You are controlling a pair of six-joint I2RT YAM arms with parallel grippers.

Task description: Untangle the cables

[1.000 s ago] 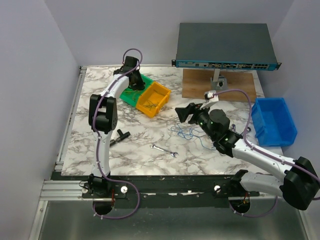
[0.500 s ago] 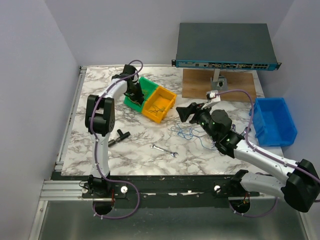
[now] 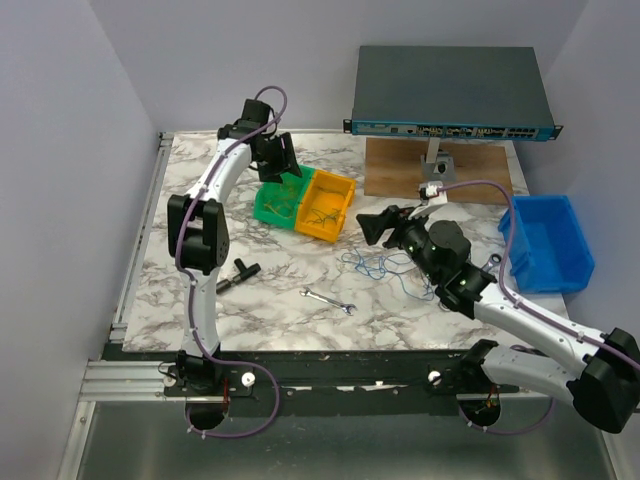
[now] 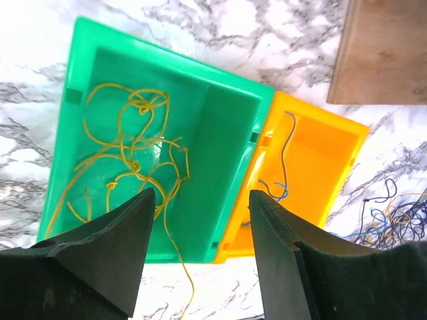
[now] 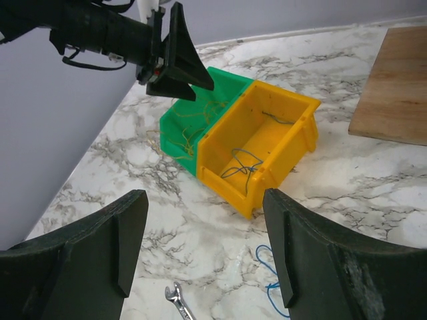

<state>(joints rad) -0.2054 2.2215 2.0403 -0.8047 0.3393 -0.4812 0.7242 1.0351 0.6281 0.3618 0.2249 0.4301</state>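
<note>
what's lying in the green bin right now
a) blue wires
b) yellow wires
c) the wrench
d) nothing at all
B: the left wrist view shows looping yellow wires inside the green bin, while a blue wire lies in the orange bin next to it.

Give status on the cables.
Both open: left claw, right claw. In green bin, yellow wires; in yellow bin, blue wire; tangled clump on table, clear of wrench.
</note>
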